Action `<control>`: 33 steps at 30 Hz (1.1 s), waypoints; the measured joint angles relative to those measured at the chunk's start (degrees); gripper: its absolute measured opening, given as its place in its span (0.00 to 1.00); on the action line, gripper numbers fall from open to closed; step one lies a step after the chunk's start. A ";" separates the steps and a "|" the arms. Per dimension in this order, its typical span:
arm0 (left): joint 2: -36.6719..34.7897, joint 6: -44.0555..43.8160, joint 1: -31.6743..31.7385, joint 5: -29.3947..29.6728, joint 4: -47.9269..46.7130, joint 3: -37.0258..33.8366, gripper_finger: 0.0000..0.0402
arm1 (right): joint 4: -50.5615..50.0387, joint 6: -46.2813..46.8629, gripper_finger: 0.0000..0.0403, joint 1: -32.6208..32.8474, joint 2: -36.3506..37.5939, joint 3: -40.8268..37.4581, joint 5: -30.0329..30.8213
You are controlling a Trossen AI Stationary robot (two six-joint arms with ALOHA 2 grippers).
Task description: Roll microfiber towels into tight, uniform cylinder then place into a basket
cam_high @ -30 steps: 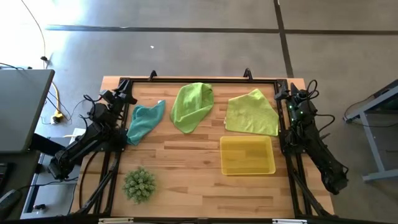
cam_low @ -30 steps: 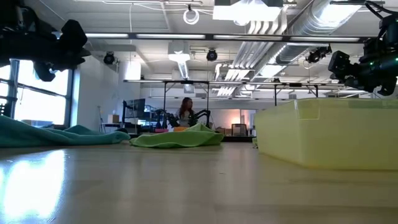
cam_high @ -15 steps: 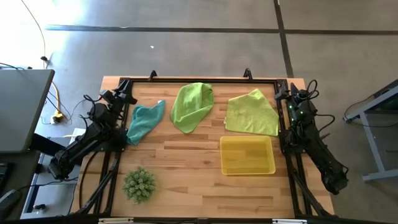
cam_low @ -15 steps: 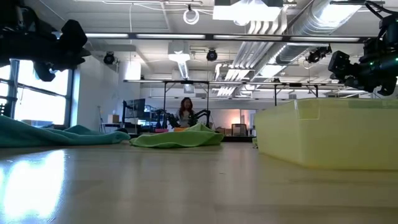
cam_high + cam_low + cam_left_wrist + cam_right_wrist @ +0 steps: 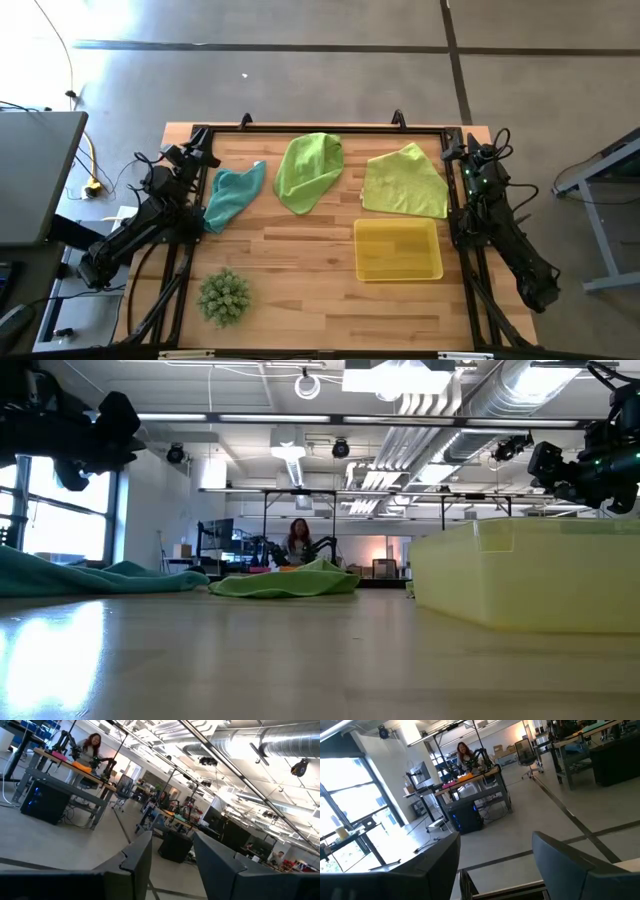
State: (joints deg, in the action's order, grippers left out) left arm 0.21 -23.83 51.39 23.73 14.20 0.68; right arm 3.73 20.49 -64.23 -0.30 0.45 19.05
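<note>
Nearby, the teal towel [image 5: 232, 194] lies just inward of the empty, jaws-apart left gripper [image 5: 204, 158]; right gripper [image 5: 447, 152], likewise apart and empty, flanks the pale towel [image 5: 405, 182] and basket [image 5: 398, 250]; bright green towel [image 5: 309, 170] lies mid-table; spiky ball [image 5: 223, 296] sits apart.

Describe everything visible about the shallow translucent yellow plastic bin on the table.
The shallow rectangular translucent yellow plastic bin sits upright and open-topped on the wooden table, toward its right side. Its walls are low and see-through with rounded corners, and nothing shows inside it. It lies just in front of the loose pale yellow-green towel. Whether their edges touch is unclear. No gripper is near it.
</note>
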 joint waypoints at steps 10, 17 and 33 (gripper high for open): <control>0.00 -1.32 0.00 0.00 0.07 -0.01 0.34 | -0.01 0.00 0.59 0.00 0.00 0.00 0.00; 0.00 -4.79 -0.10 -3.74 4.06 0.01 0.34 | -0.02 -0.02 0.59 -0.01 0.00 0.00 0.00; 9.99 7.93 -0.17 -21.89 16.55 10.10 0.34 | -0.01 -0.01 0.59 -0.01 0.00 0.00 0.01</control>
State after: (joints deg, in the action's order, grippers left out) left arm 10.19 -15.91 51.22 1.83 30.75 10.78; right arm 3.72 20.48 -64.24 -0.30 0.45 19.06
